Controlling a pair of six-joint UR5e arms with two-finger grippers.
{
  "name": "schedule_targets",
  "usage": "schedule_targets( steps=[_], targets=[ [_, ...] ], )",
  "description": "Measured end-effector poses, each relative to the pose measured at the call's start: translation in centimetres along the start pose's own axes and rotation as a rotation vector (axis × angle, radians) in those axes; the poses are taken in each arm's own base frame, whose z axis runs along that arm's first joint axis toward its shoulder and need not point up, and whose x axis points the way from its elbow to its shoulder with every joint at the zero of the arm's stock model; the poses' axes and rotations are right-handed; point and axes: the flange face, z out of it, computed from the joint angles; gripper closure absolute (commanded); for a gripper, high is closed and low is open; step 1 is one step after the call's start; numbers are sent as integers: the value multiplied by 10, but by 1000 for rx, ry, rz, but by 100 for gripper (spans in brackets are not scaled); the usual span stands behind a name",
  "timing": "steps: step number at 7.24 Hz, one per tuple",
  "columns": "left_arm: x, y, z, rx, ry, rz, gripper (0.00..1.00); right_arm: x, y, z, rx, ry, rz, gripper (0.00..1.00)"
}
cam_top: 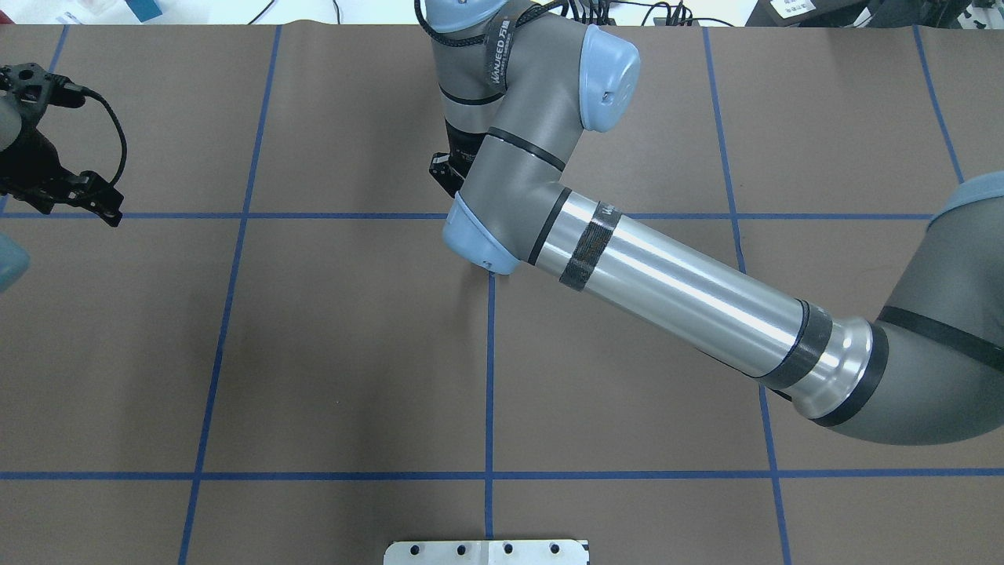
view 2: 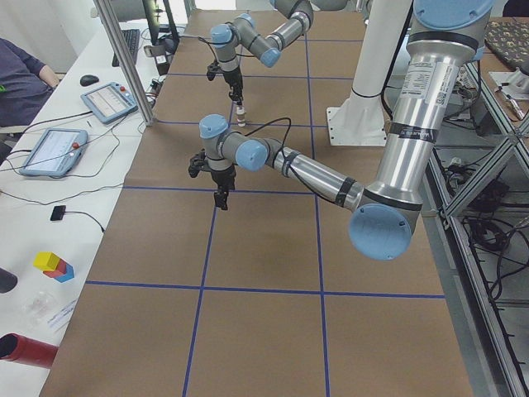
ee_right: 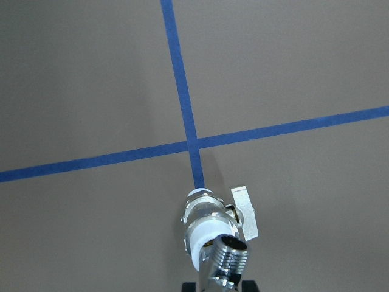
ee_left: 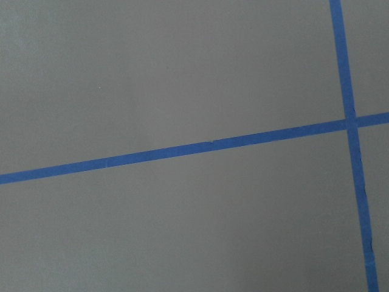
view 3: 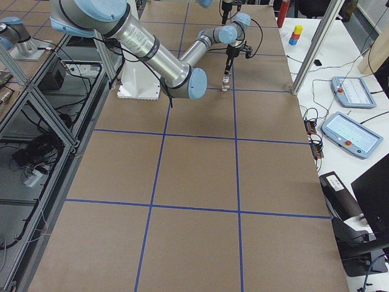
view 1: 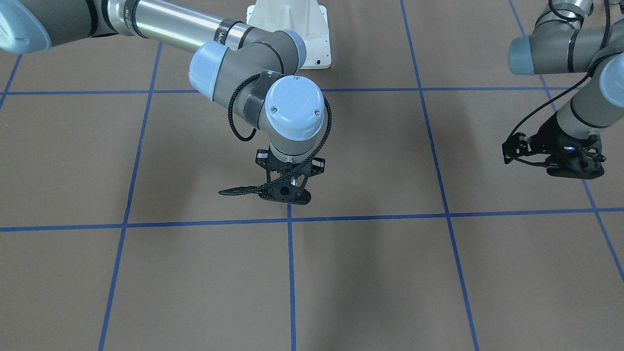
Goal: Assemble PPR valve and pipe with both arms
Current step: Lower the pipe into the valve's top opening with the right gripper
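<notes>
PPR valve (ee_right: 203,214) stands upright on tape (ee_right: 182,103), pipe (ee_right: 230,255) just above

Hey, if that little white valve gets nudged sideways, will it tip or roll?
The valve looks upright and narrow, so a nudge would probably tip it. Lying down, its round body might roll until the side handle catches. Its metal rings suggest it's heavy for its size.

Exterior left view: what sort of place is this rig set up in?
Probably a robotics lab or test cell: a table gridded with blue tape, control tablets on a side bench, and a seated person beside it.
</notes>
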Motion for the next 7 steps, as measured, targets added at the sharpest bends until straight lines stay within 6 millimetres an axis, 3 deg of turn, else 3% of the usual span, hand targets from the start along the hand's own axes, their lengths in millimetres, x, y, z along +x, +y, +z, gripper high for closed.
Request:
schedule_targets(
  steps=[7],
  targets=[
    [2,-1,-2,3,2,1,0,3,0,9,-6,10,-11,100]
  ],
)
